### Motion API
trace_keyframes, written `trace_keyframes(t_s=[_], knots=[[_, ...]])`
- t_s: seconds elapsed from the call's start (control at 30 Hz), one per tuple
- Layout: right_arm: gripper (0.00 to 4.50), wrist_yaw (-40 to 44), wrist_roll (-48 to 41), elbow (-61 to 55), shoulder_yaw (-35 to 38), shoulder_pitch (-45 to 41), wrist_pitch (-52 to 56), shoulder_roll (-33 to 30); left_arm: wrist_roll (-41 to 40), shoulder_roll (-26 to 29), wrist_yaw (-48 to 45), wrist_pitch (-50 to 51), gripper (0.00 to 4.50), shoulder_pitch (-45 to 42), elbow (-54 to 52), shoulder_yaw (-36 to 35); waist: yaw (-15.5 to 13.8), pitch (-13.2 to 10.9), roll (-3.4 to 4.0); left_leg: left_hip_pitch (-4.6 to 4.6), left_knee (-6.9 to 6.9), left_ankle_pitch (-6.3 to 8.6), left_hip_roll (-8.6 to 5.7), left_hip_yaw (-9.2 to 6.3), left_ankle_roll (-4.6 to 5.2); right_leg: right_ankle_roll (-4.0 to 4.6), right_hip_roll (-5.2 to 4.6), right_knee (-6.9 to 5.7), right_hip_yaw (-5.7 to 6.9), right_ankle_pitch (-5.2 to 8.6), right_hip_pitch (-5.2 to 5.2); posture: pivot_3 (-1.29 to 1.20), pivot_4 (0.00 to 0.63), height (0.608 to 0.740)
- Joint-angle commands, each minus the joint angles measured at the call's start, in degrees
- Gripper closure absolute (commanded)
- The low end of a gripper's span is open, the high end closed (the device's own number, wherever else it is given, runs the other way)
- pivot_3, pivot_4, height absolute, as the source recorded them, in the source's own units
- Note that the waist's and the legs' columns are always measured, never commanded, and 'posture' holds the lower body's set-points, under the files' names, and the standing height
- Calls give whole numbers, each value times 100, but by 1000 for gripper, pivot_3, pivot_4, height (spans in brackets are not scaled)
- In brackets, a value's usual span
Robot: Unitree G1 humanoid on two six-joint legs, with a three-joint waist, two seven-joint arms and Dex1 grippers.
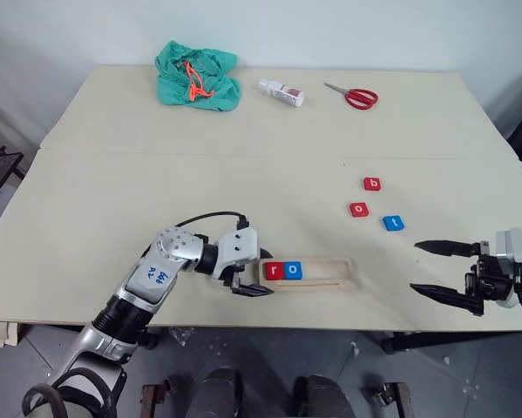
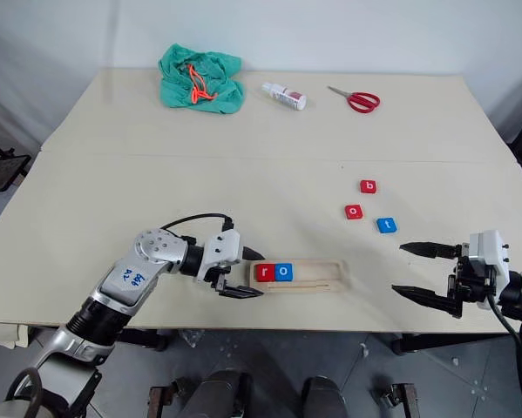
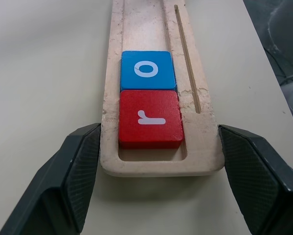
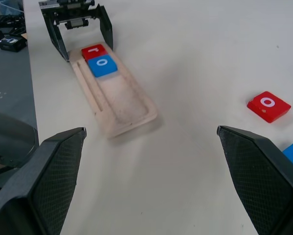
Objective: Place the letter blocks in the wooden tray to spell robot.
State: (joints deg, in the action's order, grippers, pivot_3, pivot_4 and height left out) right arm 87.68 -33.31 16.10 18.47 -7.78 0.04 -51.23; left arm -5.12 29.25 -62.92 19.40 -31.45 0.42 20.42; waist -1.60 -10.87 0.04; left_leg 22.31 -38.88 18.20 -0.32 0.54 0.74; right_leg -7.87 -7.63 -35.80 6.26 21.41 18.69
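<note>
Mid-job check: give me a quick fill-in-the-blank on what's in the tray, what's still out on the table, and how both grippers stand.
1. The wooden tray holds ___ letter blocks.
2. Next to the red r block in the tray sits the blue ___ block.
3. The b block, red o block and t block lie on the ___.
4. The left gripper straddles the tray's end and the right gripper hangs free; both are ___.

Missing words: two; o; table; open

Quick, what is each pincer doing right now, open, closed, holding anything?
Left pincer: open, its fingers on either side of the wooden tray's end, gripping nothing.
Right pincer: wide open, empty, apart from the tiles.
</note>
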Motion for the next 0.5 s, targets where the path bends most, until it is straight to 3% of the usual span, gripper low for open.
trace_keyframes(t_s=[0.03,0.23,0.5], knots=[[0,246,-105,-22,49,-79,-25,14,44,16,63,4,91,-2,-280,0,-2,0,0,0,0,0,0,0,0,0,0,0,0,0,0,0,150,740],[0,202,-39,25,57,-130,-40,-27,-70,77,61,-96,37,-31,-415,-186,-1,0,0,0,0,0,0,0,0,0,0,0,0,0,0,0,150,740],[0,-304,-125,-552,254,187,207,21,-1422,483,-487,550,37,-35,-941,-1274,3,-1,3,0,1,0,1,-3,0,0,-1,0,0,0,-1,0,150,740]])
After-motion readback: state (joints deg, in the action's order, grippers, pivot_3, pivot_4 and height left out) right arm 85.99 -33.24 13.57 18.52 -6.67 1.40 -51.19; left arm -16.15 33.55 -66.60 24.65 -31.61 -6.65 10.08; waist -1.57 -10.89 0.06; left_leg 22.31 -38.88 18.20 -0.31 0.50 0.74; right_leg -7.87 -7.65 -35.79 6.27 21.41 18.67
